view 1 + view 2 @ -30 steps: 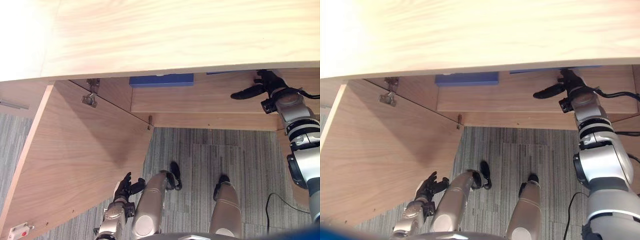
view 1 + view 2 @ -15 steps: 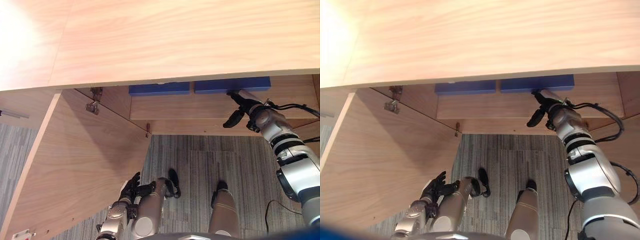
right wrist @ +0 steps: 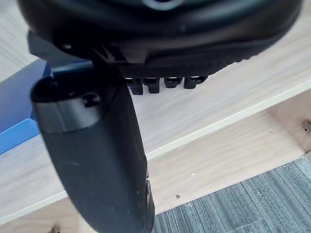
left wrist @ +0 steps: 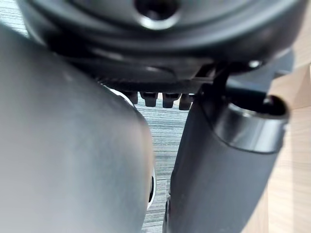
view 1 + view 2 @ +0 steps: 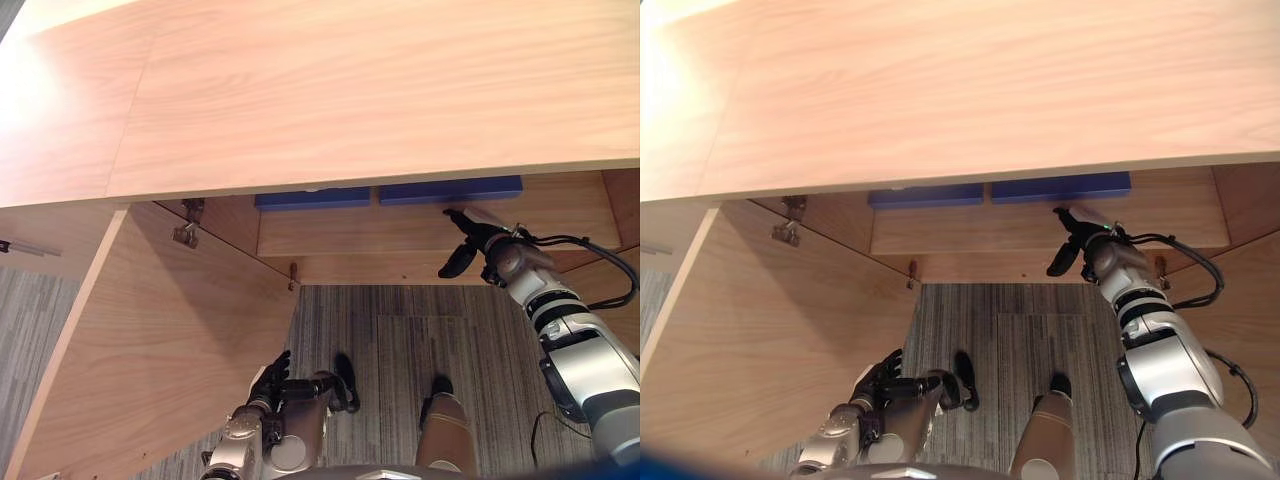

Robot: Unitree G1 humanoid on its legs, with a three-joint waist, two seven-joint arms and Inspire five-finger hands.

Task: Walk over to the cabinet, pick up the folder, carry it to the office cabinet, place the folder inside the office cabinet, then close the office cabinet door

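Two flat blue folders lie side by side on the shelf (image 5: 350, 228) inside the open wooden cabinet, one on the left (image 5: 312, 198) and one on the right (image 5: 450, 189). My right hand (image 5: 470, 240) hovers just in front of and below the right folder (image 3: 19, 107), open and holding nothing, apart from it. In the right wrist view its thumb (image 3: 102, 160) juts out over the shelf board. My left hand (image 5: 272, 375) hangs low beside the open door, open and empty.
The cabinet's broad top (image 5: 350, 90) overhangs the shelf and hides its back part. The left door (image 5: 160, 340) stands wide open, swung out towards me, with hinges (image 5: 186, 222) at its inner edge. Grey striped carpet (image 5: 400, 330) lies below.
The camera has shifted. My right hand has drawn back and down from the shelf, empty. The right blue folder now lies in plain sight on the shelf. The left hand stays low.
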